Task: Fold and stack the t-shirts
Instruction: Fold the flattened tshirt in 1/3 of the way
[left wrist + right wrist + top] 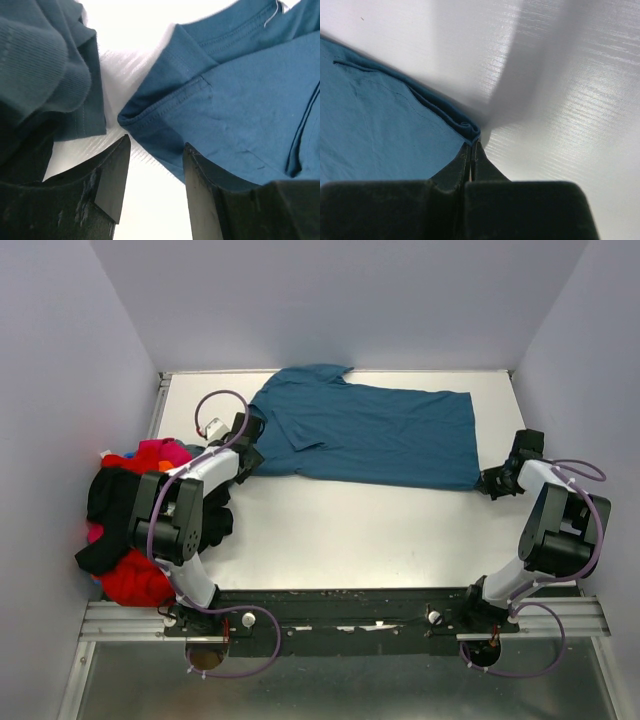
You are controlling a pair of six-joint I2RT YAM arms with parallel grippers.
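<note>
The teal-blue t-shirt (370,435) lies spread across the far part of the white table (350,530), collar end to the left. My left gripper (250,453) is at its near left sleeve. In the left wrist view its jaws (155,145) are open, with the sleeve hem (150,117) just beyond the tips and nothing held. My right gripper (490,483) is at the shirt's near right corner. In the right wrist view it (471,144) is shut, pinching the hem corner (467,127). Red (135,580), magenta (160,452) and black (110,500) shirts lie piled at the left.
The shirt pile hangs over the table's left edge beside my left arm's base. Grey walls close in the back and both sides. A metal rail (340,625) runs along the near edge. A bunched dark grey-blue cloth of the pile fills the left wrist view's upper left.
</note>
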